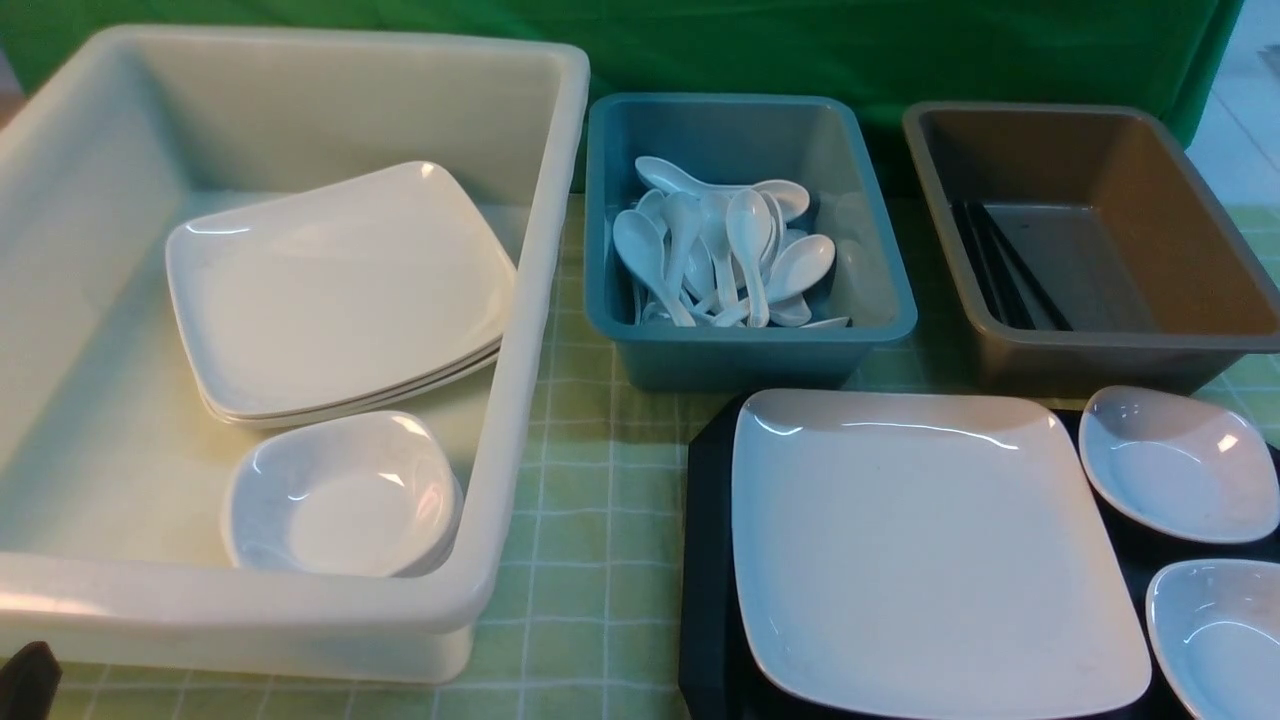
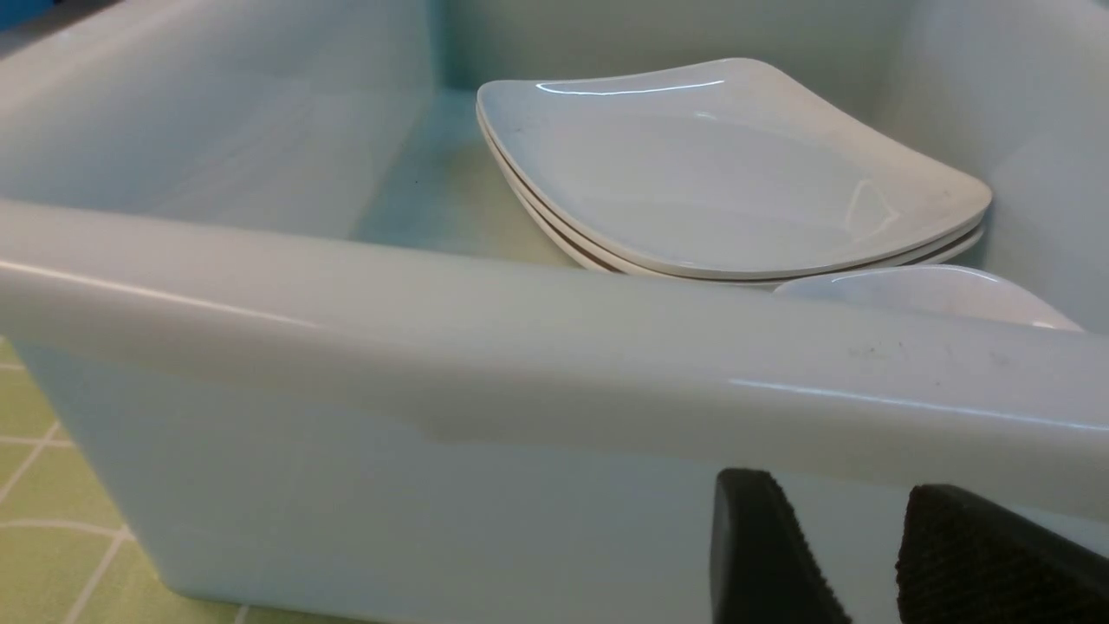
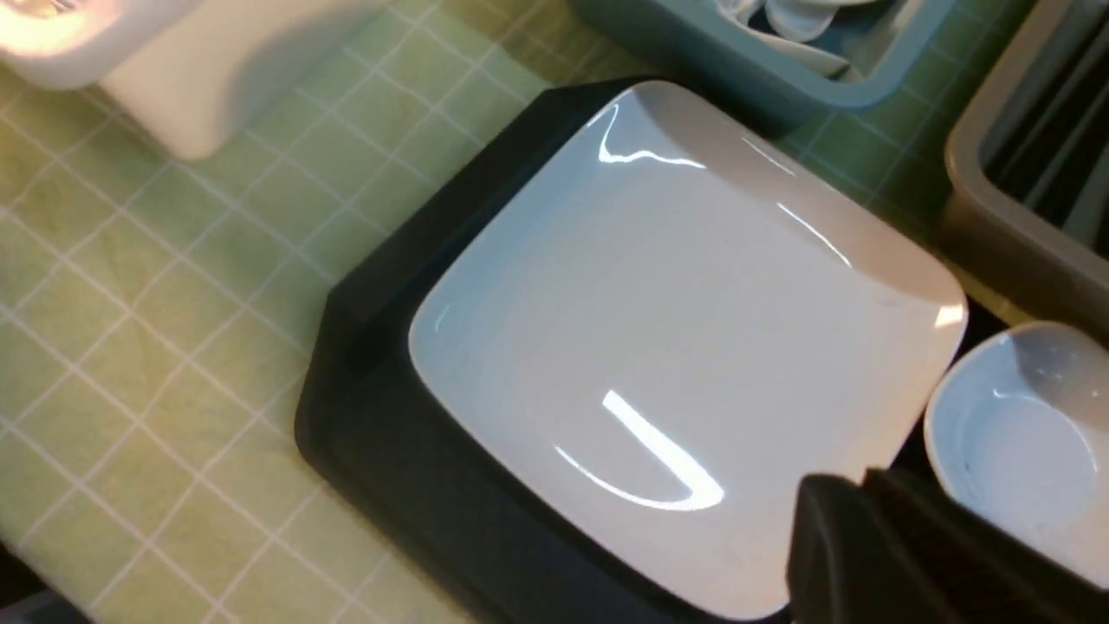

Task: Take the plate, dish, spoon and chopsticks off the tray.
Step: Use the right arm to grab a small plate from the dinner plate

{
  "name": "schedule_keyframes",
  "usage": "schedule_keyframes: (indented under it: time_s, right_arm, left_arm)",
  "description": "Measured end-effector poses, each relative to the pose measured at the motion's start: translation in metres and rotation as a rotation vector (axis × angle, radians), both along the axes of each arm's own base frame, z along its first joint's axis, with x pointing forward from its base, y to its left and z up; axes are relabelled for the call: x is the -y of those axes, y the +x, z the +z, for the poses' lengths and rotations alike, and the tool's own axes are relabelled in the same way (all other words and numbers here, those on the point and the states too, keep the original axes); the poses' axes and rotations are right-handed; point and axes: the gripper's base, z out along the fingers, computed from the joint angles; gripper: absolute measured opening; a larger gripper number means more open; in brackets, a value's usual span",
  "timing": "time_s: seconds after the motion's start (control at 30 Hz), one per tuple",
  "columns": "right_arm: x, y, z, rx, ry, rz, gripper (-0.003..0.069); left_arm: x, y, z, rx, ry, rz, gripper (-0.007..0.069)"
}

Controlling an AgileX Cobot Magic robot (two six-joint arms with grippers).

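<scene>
The large white square plate (image 1: 930, 550) (image 3: 676, 329) lies on the black tray (image 1: 705, 560) (image 3: 390, 433). Two small white dishes (image 1: 1180, 465) (image 1: 1220, 630) sit beside it on the tray's right side. My right gripper (image 3: 853, 485) is shut with nothing in it, hovering over the plate's corner next to a dish (image 3: 1022, 442). My left gripper (image 2: 836, 490) is open and empty, low against the outer wall of the white tub (image 2: 520, 347). Spoons (image 1: 740, 250) lie in the blue tub, chopsticks (image 1: 1000, 265) in the grey-brown tub; none shows on the tray.
The big white tub (image 1: 520, 300) on the left holds stacked plates (image 1: 340, 290) and small dishes (image 1: 345, 495). The blue tub (image 1: 750, 355) and the grey-brown tub (image 1: 1100, 355) stand behind the tray. A green checked cloth (image 1: 590, 520) covers the table.
</scene>
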Motion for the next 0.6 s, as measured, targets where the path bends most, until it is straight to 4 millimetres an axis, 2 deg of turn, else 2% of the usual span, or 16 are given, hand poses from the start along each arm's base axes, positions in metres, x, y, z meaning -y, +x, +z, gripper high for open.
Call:
schedule_keyframes:
  time_s: [0.2,0.27,0.3,0.43,0.6]
  right_arm:
    - [0.019,-0.053,-0.027,0.048,0.056,-0.035,0.0022]
    - [0.022,-0.059,-0.033,0.047,0.068,-0.044,0.0023]
    - [0.025,-0.068,-0.044,0.039,0.086,-0.061,0.0028]
    - [0.028,-0.075,-0.069,-0.029,0.118,-0.112,0.0043]
    - [0.028,-0.071,-0.1,-0.168,0.102,-0.185,0.0058]
  left_arm:
    - [0.0,0.0,0.0,0.0,0.0,0.0,0.0225]
    - [0.0,0.0,0.0,0.0,0.0,0.0,0.0225]
    - [0.0,0.0,0.0,0.0,0.0,0.0,0.0225]
    - [0.0,0.0,0.0,0.0,0.0,0.0,0.0225]
    - [0.0,0.0,0.0,0.0,0.0,0.0,0.0225]
